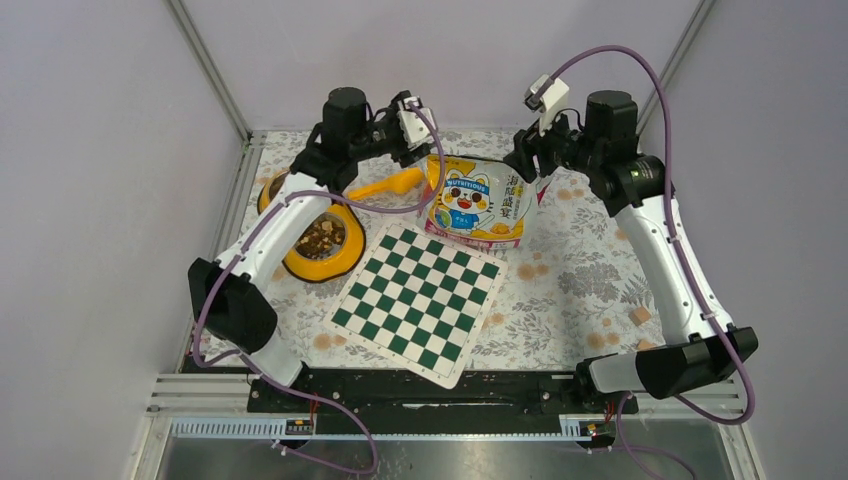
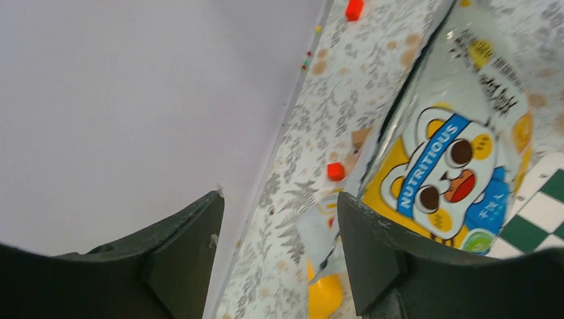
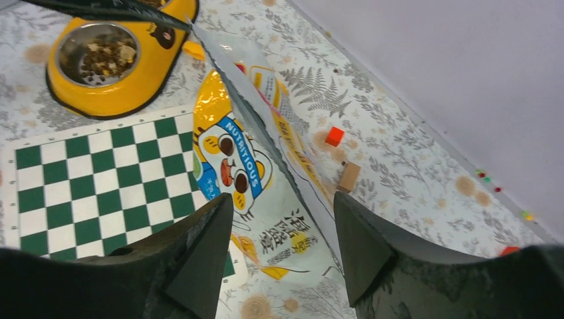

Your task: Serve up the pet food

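The pet food (image 1: 322,238) is a heap of brown kibble in the steel insert of a yellow bowl (image 1: 342,262) at the left; the right wrist view also shows the pet food (image 3: 106,56) in the bowl (image 3: 133,86). A printed pet food bag (image 1: 478,203) lies at the back centre. My left gripper (image 1: 432,158) hovers at the bag's left top corner. Its jaws are open and the bag (image 2: 459,153) is beside the right finger. My right gripper (image 1: 528,172) is open over the bag's right edge, with the bag (image 3: 246,159) below the open jaws.
A green and white chequered mat (image 1: 418,300) lies in the middle, under the bag's lower edge. A yellow scoop (image 1: 390,185) rests between bowl and bag. Red cubes (image 2: 336,171) and a wooden block (image 3: 348,176) lie behind the bag by the back wall. A tan block (image 1: 640,315) sits at the right.
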You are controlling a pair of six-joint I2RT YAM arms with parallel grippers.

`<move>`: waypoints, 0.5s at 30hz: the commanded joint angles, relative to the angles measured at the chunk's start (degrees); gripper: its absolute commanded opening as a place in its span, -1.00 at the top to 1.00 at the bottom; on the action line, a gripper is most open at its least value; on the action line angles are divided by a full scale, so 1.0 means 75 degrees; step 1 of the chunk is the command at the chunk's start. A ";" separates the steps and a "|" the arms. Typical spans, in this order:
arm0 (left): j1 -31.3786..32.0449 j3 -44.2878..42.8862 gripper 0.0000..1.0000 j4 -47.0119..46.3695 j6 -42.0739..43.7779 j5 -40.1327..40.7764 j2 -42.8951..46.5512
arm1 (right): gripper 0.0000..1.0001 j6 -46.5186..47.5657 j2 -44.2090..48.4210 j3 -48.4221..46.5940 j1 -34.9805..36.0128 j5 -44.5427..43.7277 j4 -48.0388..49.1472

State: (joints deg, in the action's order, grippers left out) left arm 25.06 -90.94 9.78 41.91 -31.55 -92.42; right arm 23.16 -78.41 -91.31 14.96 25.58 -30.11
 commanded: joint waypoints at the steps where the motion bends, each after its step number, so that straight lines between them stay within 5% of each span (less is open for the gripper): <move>1: 0.0183 -0.0621 -0.31 0.0430 -0.0355 -0.1112 -0.0371 | -0.32 -0.0591 -0.0284 -0.0347 0.0009 0.0691 -0.0274; 15: 0.0700 -0.1243 -0.53 0.1048 -0.0434 -0.1283 -0.1166 | -0.22 0.1534 -0.1675 -0.0777 0.0032 0.0910 -0.0759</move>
State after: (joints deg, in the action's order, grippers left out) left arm 29.28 -96.12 18.00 37.89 -39.97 -99.92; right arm 30.15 -89.01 -93.76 14.98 32.18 -34.04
